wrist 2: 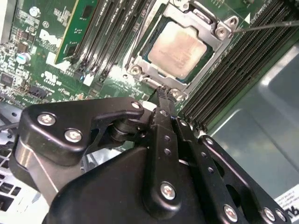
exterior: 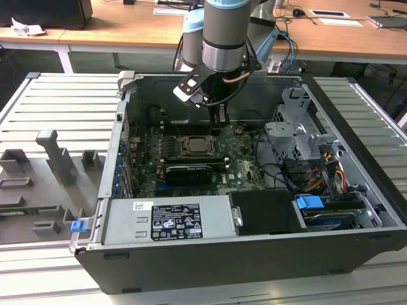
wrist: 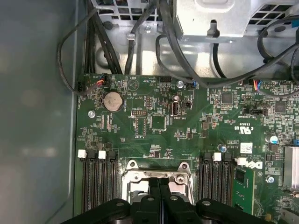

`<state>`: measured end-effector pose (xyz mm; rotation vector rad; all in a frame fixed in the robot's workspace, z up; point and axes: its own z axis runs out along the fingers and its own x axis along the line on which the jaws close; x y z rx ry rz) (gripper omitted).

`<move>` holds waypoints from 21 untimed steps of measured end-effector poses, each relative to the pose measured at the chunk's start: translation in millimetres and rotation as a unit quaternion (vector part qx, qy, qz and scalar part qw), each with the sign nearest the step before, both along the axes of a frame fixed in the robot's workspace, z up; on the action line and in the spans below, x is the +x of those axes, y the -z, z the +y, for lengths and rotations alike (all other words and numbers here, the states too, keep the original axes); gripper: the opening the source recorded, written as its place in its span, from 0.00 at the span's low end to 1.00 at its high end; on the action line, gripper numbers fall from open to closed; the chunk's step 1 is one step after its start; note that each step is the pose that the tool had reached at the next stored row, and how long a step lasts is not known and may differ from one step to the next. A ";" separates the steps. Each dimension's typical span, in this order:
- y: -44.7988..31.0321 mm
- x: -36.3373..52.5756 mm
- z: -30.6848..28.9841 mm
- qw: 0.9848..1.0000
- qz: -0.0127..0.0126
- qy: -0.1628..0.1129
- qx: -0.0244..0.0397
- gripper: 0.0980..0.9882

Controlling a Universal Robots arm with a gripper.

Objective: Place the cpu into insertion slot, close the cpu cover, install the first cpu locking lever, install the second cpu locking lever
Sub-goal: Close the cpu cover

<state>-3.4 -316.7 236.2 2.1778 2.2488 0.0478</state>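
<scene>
Ribbed grey metal bench [exterior: 57, 108] carried the open computer case [exterior: 254, 254]; grey fixture tray [exterior: 44, 184] sat on it at the exterior view's left, outside the case. Nearest inside the case was the power supply [exterior: 172, 219] with its label facing up, a blue tab [exterior: 310, 204] off toward the exterior view's right. Next back lay a long black card [exterior: 187, 171] across the green motherboard [wrist: 154, 121]. Just beyond that card sat the insertion slot [wrist 2: 136, 69], flanked on both sides by black memory slots [wrist 2: 261, 51]. A green memory module [wrist 2: 74, 28] filled one of those slots. The cpu [wrist 2: 177, 46] was seated flat in the slot, pale metal face up. The cpu cover [wrist 2: 210, 63] was down around it, chip face showing through the cutout. A thin metal rod [wrist 2: 266, 25] ran off one corner of the frame; could not tell whether it was latched. The gripper [wrist 2: 162, 93] hung at the far side of the slot, tip low over the frame's edge; contact could not be judged. Its fingers [wrist: 153, 191] were pressed together with no gap in the first wrist view, nothing held between them. Between slot and silver drive cage [exterior: 296, 136] at the exterior view's right, a coin cell [wrist: 112, 100] and black cables [wrist: 187, 42] sat on and over the board. The arm [exterior: 226, 38] came down from above the far wall, and wooden desks [exterior: 127, 28] lined the room behind.
</scene>
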 end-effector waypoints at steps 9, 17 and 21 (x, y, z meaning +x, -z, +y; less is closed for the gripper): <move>6.8 -12.0 0.0 1.000 0.000 -0.008 0.000 0.01; 10.0 -20.6 -1.0 1.000 0.000 -0.011 0.000 0.01; 10.7 -23.7 -1.2 1.000 0.000 -0.012 0.000 0.01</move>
